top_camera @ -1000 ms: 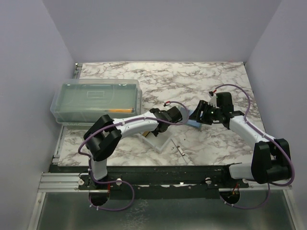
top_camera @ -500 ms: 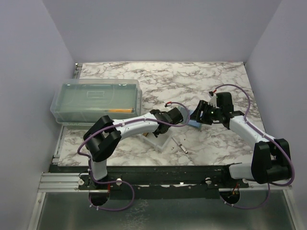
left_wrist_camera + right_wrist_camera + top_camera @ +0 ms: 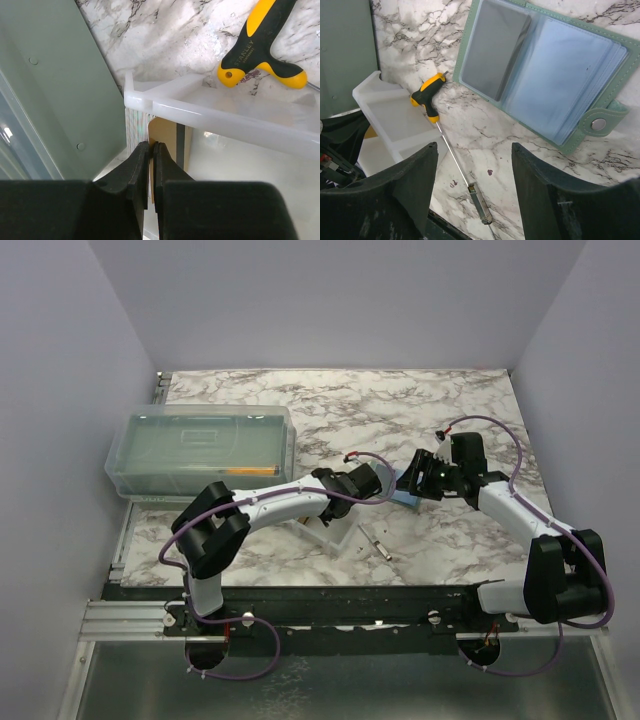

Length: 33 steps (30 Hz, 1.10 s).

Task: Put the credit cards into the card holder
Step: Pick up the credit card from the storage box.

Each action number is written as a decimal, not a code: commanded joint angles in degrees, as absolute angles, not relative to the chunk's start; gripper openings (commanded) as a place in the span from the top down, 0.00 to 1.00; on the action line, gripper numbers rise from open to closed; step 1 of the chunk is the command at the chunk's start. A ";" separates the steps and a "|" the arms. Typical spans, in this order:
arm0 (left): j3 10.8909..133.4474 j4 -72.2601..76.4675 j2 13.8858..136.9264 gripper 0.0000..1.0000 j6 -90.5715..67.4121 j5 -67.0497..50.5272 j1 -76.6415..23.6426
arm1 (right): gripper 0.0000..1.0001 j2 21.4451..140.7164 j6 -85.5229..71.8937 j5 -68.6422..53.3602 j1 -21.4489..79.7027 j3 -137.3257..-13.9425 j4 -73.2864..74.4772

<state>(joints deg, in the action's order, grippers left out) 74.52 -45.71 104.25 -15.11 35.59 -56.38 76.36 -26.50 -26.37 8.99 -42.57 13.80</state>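
My left gripper (image 3: 152, 148) is shut on the edge of a gold/tan credit card (image 3: 165, 134) that stands on edge inside the small clear tray (image 3: 225, 117). From the top, this gripper (image 3: 314, 518) sits low over the tray (image 3: 330, 536). The sage green card holder (image 3: 545, 75) lies open on the marble, pale blue inside, with a dark card (image 3: 495, 52) in its left pocket. My right gripper (image 3: 474, 150) is open and empty, hovering just beside the holder (image 3: 404, 490). Its jaws are spread wide over the marble and the thin shaft of a tool.
An orange-handled black tool (image 3: 427, 97) lies by the tray, its thin shaft (image 3: 376, 541) pointing toward the near edge. The large translucent lidded box (image 3: 200, 450) stands at the left, close to the tray. Purple walls enclose three sides.
The tray and the tool's shaft have shifted slightly away from the near edge as my left gripper moved with the card. The right arm has not moved.
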 commanded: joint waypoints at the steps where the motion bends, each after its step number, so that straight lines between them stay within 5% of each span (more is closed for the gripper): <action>1: 75.11 -49.19 101.83 0.95 -14.49 35.04 -55.72 | 0.36 75.29 -25.93 -25.31 8.92 -42.96 15.10; 24: 89.75 -59.35 91.33 1.00 -16.11 18.62 -55.06 | 0.36 76.01 -23.40 -27.43 8.96 -44.13 16.31; 33: 90.72 -50.16 86.60 1.00 -19.89 0.82 -46.64 | 0.31 73.87 -28.57 -52.47 9.36 -42.26 2.31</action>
